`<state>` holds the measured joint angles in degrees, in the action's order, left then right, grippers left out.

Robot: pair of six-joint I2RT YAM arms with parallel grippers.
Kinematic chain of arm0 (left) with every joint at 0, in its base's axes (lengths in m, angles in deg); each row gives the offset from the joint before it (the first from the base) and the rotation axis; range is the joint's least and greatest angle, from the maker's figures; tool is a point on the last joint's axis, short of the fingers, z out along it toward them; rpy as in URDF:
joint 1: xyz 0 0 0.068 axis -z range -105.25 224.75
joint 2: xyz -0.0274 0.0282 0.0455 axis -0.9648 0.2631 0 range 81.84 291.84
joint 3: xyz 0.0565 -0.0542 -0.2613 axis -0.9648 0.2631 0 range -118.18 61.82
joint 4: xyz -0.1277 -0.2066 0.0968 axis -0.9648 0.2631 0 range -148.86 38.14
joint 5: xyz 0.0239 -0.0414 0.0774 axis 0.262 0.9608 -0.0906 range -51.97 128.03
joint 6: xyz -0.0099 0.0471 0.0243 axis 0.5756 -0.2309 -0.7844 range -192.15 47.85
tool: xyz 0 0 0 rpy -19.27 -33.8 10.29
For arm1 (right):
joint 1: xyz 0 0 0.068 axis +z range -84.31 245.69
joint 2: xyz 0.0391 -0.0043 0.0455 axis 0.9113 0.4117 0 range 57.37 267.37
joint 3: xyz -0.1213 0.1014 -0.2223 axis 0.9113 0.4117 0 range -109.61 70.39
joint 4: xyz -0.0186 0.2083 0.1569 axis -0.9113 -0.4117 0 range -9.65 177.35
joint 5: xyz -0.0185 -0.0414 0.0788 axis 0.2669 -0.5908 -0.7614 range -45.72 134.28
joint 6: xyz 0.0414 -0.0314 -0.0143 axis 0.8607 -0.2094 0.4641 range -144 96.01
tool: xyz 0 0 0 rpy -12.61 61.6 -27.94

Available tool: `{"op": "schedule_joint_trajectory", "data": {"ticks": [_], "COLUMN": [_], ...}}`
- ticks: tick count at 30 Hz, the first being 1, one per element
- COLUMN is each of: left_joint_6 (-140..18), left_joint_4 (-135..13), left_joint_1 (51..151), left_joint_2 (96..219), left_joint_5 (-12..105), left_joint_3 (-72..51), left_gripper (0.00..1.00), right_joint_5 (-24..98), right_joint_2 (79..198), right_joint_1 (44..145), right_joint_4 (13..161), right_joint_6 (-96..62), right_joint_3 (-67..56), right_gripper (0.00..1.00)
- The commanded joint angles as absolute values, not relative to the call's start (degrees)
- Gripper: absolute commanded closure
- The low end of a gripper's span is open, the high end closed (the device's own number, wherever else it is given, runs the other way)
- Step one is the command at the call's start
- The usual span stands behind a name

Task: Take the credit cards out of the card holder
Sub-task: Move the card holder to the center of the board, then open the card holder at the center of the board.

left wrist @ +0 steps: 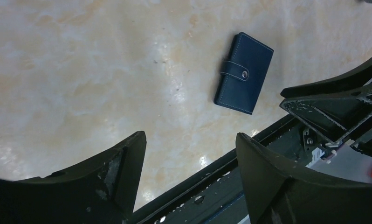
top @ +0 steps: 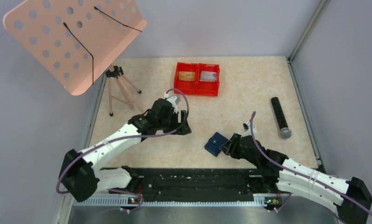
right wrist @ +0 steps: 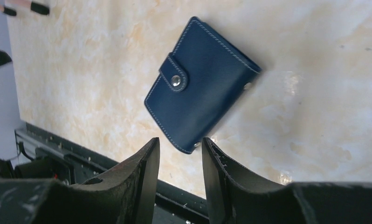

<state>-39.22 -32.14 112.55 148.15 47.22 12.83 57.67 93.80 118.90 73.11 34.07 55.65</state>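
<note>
Beside the narrowly parted, empty right pincer we see the navy-blue bifold card holder snapped shut; a gold-tan card and a silver-grey card apparently already lie in the red twin-compartment tray.

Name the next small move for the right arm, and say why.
Probably ease the right claw forward so its open fingers straddle the near corner of the card holder, then pinch. The holder lies flat, tab snapped shut, just beyond those fingertips; the left claw hangs open farther off.
</note>
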Motion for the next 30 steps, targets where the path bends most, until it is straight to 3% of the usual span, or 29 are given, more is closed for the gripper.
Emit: {"op": "schedule_joint_trajectory", "data": {"ticks": [1, 12, 30], "left_joint_6": [-36.3, -35.93, -30.71], "left_joint_4": [-42.35, -50.4, -60.91], "left_joint_1": [115.86, 121.82, 127.09], "left_joint_2": [155.39, 178.48, 181.14], "left_joint_5": [52.16, 59.46, 61.34], "left_joint_3": [11.02, 2.9, 11.5], "left_gripper": [0.26, 0.41, 0.62], "right_joint_5": [63.76, 61.15, 61.09], "right_joint_2": [91.7, 86.93, 86.15], "right_joint_1": [119.38, 119.33, 119.38], "right_joint_4": [71.96, 73.99, 75.97], "right_joint_6": [42.02, 42.48, 43.58], "right_joint_3": [57.4, 60.06, 62.82], "right_gripper": [0.6, 0.47, 0.42]}}
